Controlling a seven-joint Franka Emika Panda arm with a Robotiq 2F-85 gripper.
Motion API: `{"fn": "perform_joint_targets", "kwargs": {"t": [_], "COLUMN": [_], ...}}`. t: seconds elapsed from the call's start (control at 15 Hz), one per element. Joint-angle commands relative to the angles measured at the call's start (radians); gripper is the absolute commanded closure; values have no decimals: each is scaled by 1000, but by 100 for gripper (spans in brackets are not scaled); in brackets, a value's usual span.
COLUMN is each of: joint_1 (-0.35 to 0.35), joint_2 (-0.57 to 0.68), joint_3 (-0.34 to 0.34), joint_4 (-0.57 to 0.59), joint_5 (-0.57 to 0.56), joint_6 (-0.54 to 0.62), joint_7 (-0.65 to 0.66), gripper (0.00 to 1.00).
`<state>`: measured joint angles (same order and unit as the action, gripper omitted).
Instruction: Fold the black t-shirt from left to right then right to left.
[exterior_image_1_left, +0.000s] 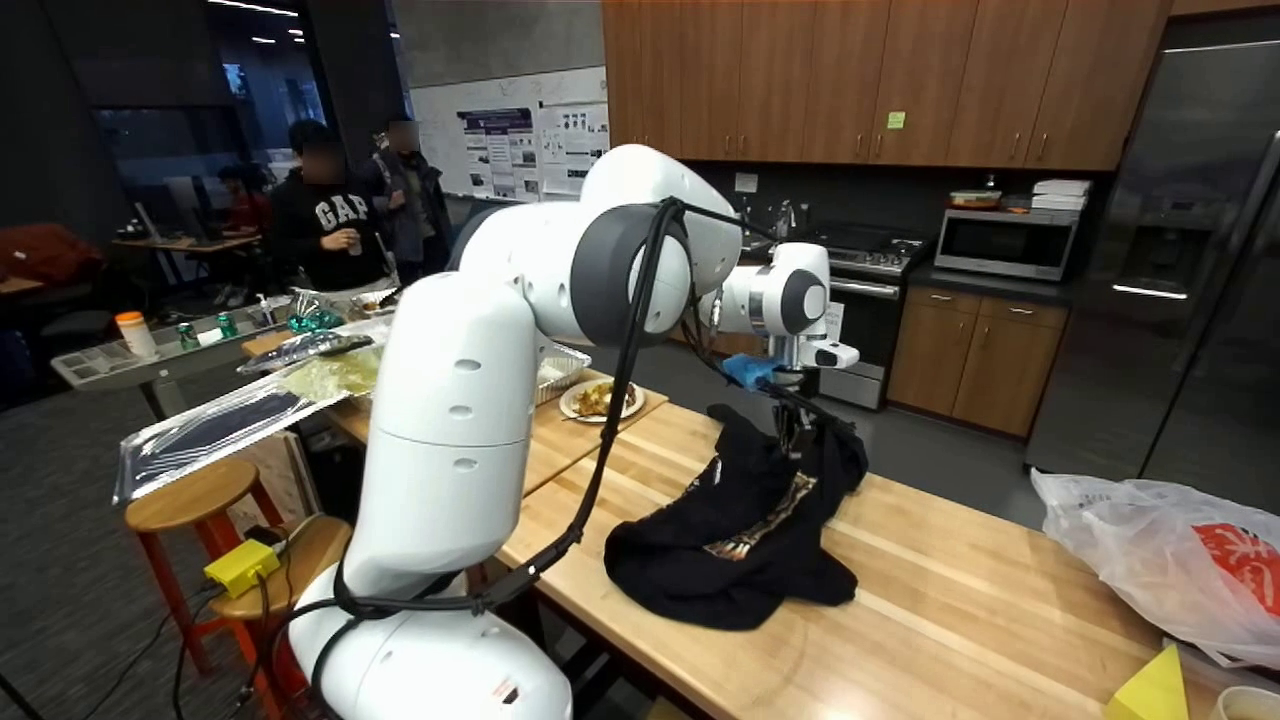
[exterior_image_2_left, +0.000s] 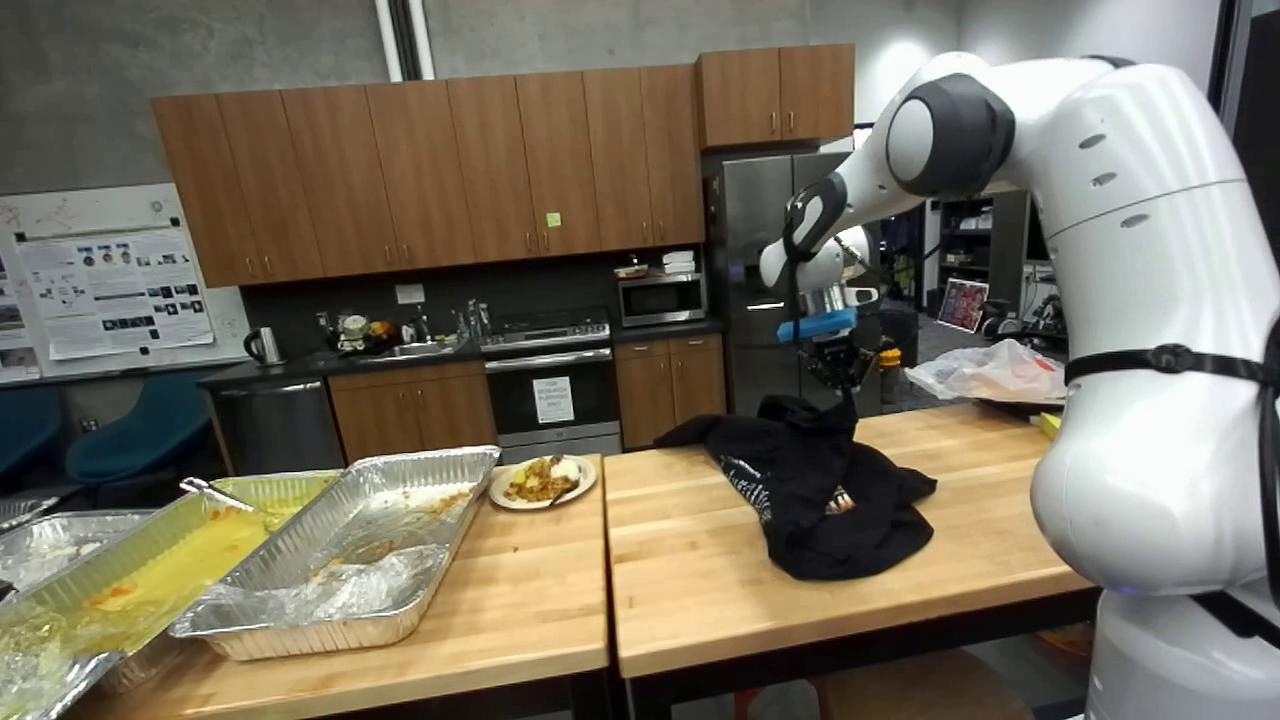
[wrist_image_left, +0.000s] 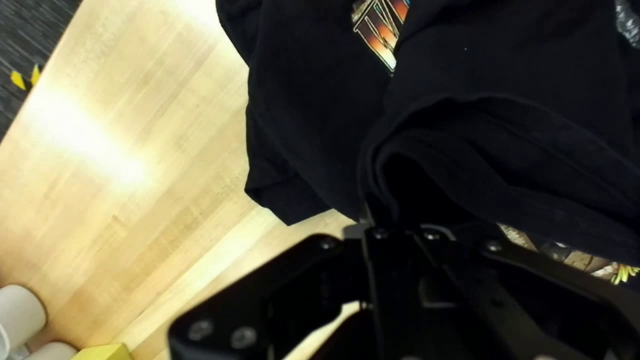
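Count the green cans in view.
2, in an exterior view: left green can, beside the orange-capped bottle; right green can, farther right in the picture. Others may be hidden.

The t-shirt (exterior_image_2_left: 805, 468) is printed matt black cloth, and the table (wrist_image_left: 165, 125) is smooth pale wood, glossy enough to throw a nasty glare in the wrist view. The arm (exterior_image_1_left: 455, 410) looks like smooth white plastic with a bit of sheen. Tray (exterior_image_2_left: 320, 638) is crinkly shiny foil, bag (exterior_image_1_left: 1140, 555) is thin, wrinkly, half see-through plastic. Cupboards (exterior_image_2_left: 420, 170) look like smooth brown wood, fridge (exterior_image_1_left: 1120, 340) is dark, dull-shiny metal, wall (exterior_image_2_left: 600, 35) looks like matt concrete.
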<state>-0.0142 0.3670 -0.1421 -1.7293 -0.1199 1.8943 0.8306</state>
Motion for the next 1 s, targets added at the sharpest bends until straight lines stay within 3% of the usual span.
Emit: {"fn": "perform_joint_targets", "kwargs": {"t": [0.0,0.33,0.4,0.53,0.93], "joint_1": [79,133,128,125,116], "joint_2": [55,127,126,124,80], "joint_3": [-16,3,11,17,7], "joint_4": [33,68,63,59,31], "joint_5": [-146,-243,-228,-212,-204], "joint_6": [-34,-98,-86,-78,-28], "joint_7": [181,289,284,281,356], "gripper": [99,99,70,65,26]}}
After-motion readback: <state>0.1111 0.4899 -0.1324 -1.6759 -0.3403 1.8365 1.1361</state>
